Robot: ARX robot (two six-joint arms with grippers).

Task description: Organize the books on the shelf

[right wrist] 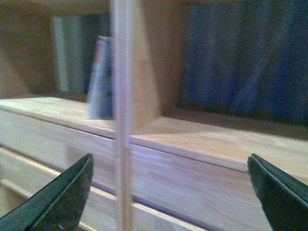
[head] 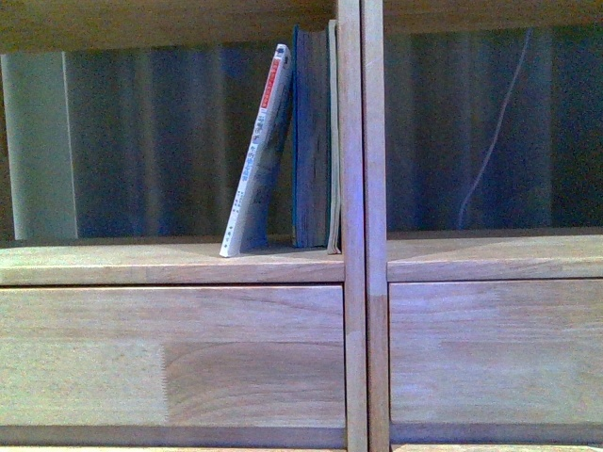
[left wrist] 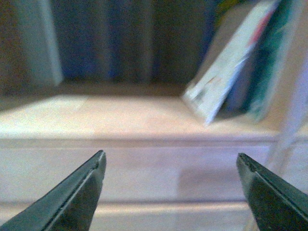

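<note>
The left gripper (left wrist: 171, 163) hangs in front of the shelf (head: 188, 264) with its dark fingers (left wrist: 82, 192) spread wide and nothing between them, pointed at the board of the left-hand compartment. The right gripper (right wrist: 171, 166) is likewise wide open and empty, facing the shelf's central double upright (head: 363, 188) and the board of the right-hand compartment beyond it. All three books are in the left compartment, pushed up towards that upright. The thicker teal book (head: 311, 141) stands upright with its page edges outward, just beside the upright. The thin white paperback (head: 259, 155) with the red top to its spine is tilted: its foot rests on the board out to the left, and its top leans over against the teal book. Below the board, plain drawer fronts (head: 170, 363) run across on both sides of the upright. The wrist pictures are blurred, so the paperback's lettering cannot be read there.
</note>
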